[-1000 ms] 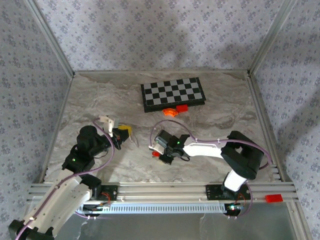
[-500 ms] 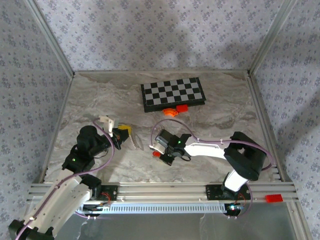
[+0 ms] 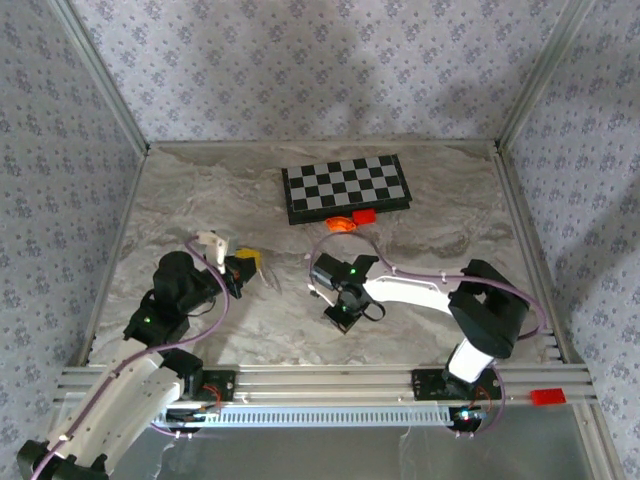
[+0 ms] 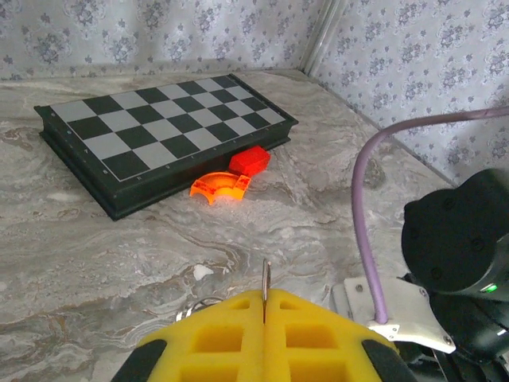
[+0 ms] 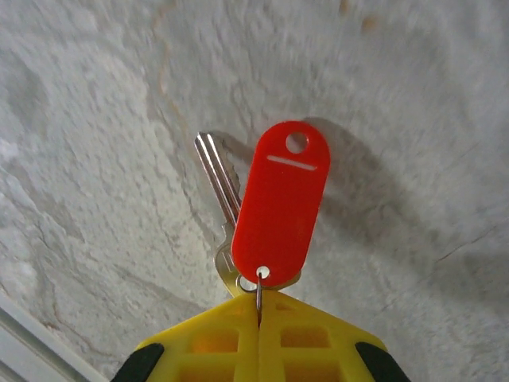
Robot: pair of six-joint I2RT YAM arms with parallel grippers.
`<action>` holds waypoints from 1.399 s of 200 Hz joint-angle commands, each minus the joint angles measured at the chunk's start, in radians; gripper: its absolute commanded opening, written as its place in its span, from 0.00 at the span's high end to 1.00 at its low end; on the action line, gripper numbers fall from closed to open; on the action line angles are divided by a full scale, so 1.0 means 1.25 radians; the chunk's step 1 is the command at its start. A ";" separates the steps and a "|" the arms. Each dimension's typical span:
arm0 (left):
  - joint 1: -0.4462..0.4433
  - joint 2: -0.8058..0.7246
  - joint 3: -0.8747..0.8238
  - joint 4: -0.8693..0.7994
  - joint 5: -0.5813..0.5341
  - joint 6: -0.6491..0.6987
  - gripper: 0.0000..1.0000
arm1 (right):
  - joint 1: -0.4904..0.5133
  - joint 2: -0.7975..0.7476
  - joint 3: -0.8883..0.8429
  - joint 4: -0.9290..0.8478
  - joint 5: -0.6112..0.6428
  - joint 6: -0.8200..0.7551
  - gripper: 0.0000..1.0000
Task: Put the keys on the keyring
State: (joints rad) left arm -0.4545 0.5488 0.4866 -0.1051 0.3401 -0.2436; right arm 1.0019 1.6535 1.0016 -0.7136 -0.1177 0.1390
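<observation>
Near front of table [image 3: 200,205], right gripper [image 5: 258,306] pinches key [image 5: 219,179] by small loop, just above surface; left gripper [image 4: 264,298] pinches keyring [image 4: 266,278] upright. Both in grip, apart; threading remains.

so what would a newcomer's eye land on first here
The red-tagged key, held by its small ring in the shut right gripper, with the marbled table behind it. Then the chessboard at the table's far side, with an orange curved piece and a red block by its near edge.
</observation>
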 commanded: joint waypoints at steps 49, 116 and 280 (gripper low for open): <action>-0.002 -0.030 0.005 0.041 -0.009 0.017 1.00 | 0.010 0.071 0.017 -0.094 -0.040 0.026 1.00; -0.001 -0.029 -0.004 0.064 0.006 0.012 1.00 | 0.008 -0.017 -0.024 -0.027 -0.020 0.078 0.78; -0.001 -0.065 -0.017 0.088 0.043 -0.016 1.00 | 0.104 -0.402 -0.423 0.423 0.094 0.198 0.52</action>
State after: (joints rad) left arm -0.4545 0.4904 0.4648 -0.0547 0.3614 -0.2520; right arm 1.0962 1.1248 0.4789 -0.2234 -0.1112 0.3923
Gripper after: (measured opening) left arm 0.043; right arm 0.471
